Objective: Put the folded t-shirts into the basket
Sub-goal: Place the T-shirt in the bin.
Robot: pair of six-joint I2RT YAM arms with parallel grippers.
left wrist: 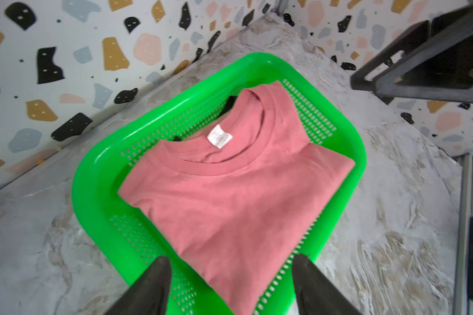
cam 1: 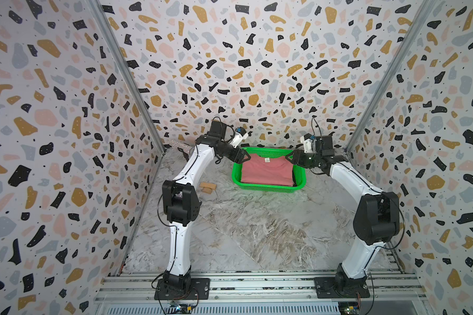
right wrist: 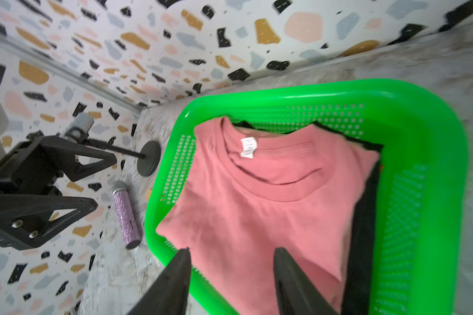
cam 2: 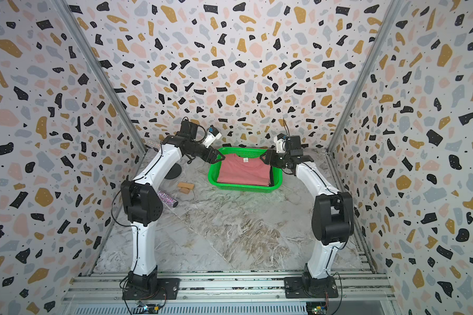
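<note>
Presently, the step in hand, as I judge it: the end of the last placing. No shirt shows outside the basket in either top view.

- Basket (cam 1: 268, 188): green, mesh-sided, at the far middle of the worktop (cam 1: 257, 231), between your two arms.
- Pink shirt (cam 1: 266, 171): folded flat and lying inside the basket as the top layer. Its collar and white label are toward the far side.
- Black shirt (right wrist: 363, 218): under the pink one, showing as a dark strip along its right edge and a sliver at the far edge.
- Orange shirt: not made out. Probably lowest in the stack, but that is a guess.
- Left hand (left wrist: 231, 260): jaws moderately apart with nothing gripped. It sits over the basket's far left corner, above the pink shirt's left edge. I cannot tell whether the fingertips touch cloth.
- Right hand (right wrist: 232, 251): jaws apart but somewhat narrower, also holding nothing. It sits over the far right corner, above the shirt's right edge.

Next move, in my judgement: raise both hands straight up, clear of the rim, before you draw them back. A sideways pull could snag the cloth or shift the light basket. Then check that the pink shirt lies level, since one edge seems to lean against the basket wall.
</note>
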